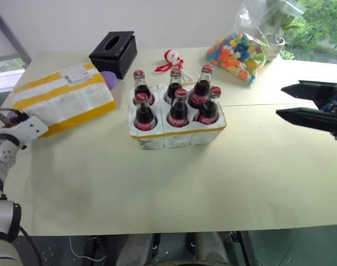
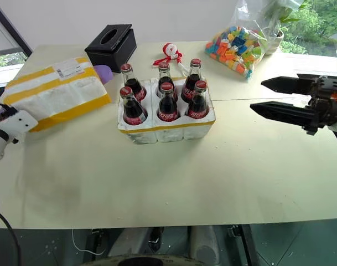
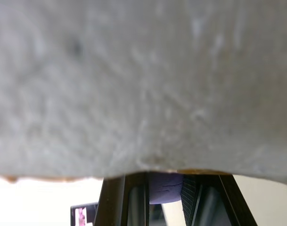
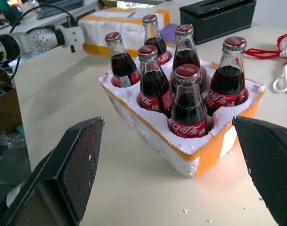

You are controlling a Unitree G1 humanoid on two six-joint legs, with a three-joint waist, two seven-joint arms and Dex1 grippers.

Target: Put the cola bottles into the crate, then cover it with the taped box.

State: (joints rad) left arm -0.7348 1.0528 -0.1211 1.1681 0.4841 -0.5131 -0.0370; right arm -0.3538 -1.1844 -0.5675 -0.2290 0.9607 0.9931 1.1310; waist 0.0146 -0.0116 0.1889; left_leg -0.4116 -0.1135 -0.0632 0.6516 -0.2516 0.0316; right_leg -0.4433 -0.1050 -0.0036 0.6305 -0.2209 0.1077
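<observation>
Left gripper (image 1: 19, 123) clamped on taped box (image 1: 63, 97); right gripper (image 2: 262, 95) agape.

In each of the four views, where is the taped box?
Left eye view: taped box at the table's far left.
Right eye view: far left, beside the black tissue box.
Left wrist view: its white foam side spans the upper part.
Right wrist view: behind the cola bottles.
Shared landmark: the crate.

The bottles (image 4: 187, 101) are glossy glass with crimped metal caps, seated in a crate (image 4: 157, 136) of rough, grainy white foam banded with shiny yellow tape. The right claw (image 2: 268, 95) has matt black textured pads (image 4: 84, 165), and the bench (image 1: 212, 177) is smooth and matt.
</observation>
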